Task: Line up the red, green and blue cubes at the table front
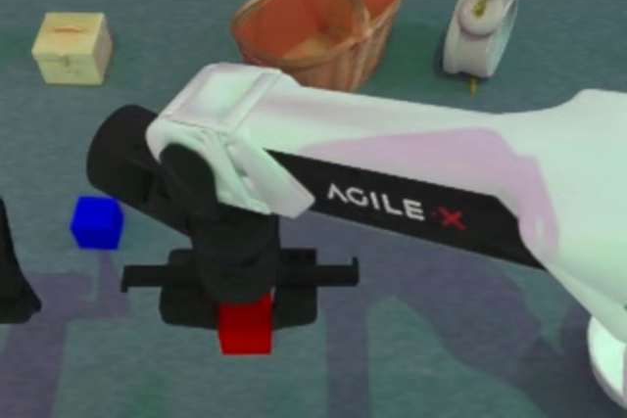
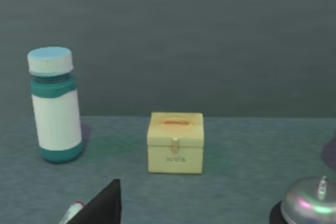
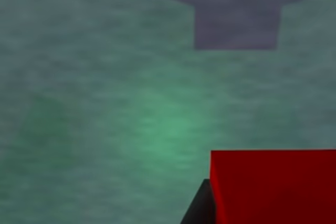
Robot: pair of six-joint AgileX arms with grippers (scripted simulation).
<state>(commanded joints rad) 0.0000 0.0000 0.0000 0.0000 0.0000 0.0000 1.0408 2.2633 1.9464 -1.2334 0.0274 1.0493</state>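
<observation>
Red cube (image 1: 244, 328) between right fingers (image 1: 186, 308)

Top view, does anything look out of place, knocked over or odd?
Nothing looks spilled, tipped or damaged. The one gap: only the red cube, at the right gripper, and the blue cube on the table show; no green cube is visible in any view.

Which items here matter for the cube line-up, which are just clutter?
Job:
red cube, at the right gripper
blue cube, on the table at left
green cube: not in view

Clutter:
basket
cream box
white alarm clock
bottle
bell
</observation>
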